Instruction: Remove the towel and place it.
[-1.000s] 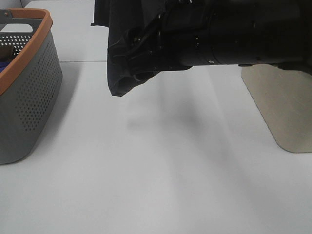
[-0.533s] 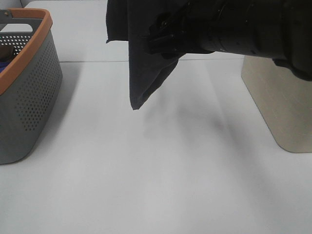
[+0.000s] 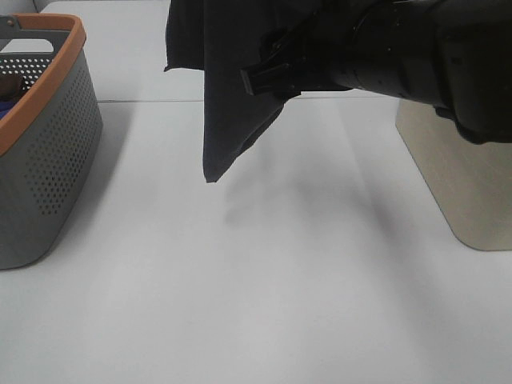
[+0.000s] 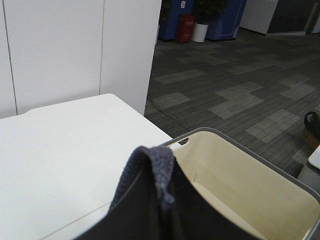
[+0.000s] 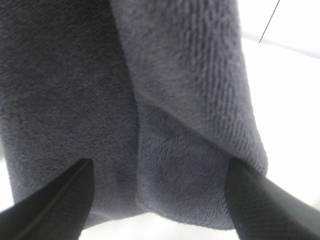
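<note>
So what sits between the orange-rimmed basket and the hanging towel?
Nothing; the exterior high view shows only bare white table between the basket and the towel.

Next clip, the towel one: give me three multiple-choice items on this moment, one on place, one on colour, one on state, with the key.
1. The towel is:
A hanging above the table
B spread flat on it
C balled up on it

2. The basket has a rim that is:
A green
B orange
C white

3. The right hand is:
A shut on the towel
B shut on nothing
C open

Key:
1 A, its lowest corner ends clear of the tabletop.
2 B, an orange band tops the grey wall.
3 C, its fingers stand wide apart in the right wrist view.
</note>
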Controlling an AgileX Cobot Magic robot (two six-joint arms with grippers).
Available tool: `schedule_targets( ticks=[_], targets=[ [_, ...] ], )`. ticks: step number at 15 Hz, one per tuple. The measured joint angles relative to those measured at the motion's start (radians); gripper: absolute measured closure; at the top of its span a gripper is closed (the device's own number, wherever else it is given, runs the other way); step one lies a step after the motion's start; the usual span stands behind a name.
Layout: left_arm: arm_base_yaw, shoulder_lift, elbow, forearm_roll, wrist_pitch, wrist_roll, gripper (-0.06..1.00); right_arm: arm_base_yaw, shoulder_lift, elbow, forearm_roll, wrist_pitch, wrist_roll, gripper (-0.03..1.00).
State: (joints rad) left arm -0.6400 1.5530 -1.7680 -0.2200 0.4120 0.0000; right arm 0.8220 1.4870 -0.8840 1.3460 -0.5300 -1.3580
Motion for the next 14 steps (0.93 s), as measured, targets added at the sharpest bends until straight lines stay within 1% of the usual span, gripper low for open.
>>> schedule_targets(
  ticks=[4, 5, 7, 8, 10, 13, 14],
  targets=[
    [0.0, 0.0, 0.0, -0.043, 0.038, 0.0, 0.94, 0.0, 0.011, 0.0, -0.075, -0.008, 0.094, 0.27],
    [0.0, 0.0, 0.0, -0.053, 0.042, 0.0, 0.94, 0.0, 0.011, 0.0, -0.092, -0.017, 0.107, 0.29],
    [0.0, 0.0, 0.0, -0.058, 0.043, 0.0, 0.94, 0.0, 0.011, 0.0, -0.096, -0.025, 0.117, 0.36],
    [0.0, 0.0, 0.0, -0.058, 0.043, 0.0, 0.94, 0.0, 0.011, 0.0, -0.097, -0.025, 0.117, 0.48],
    [0.0, 0.0, 0.0, -0.05, 0.042, 0.007, 0.94, 0.0, 0.011, 0.0, -0.097, -0.024, 0.117, 0.64],
    [0.0, 0.0, 0.0, -0.018, 0.023, 0.008, 0.94, 0.0, 0.011, 0.0, -0.081, -0.014, 0.117, 0.96],
    [0.0, 0.0, 0.0, -0.016, 0.019, 0.008, 0.94, 0.0, 0.011, 0.0, -0.072, 0.005, 0.115, 0.97]
  ],
)
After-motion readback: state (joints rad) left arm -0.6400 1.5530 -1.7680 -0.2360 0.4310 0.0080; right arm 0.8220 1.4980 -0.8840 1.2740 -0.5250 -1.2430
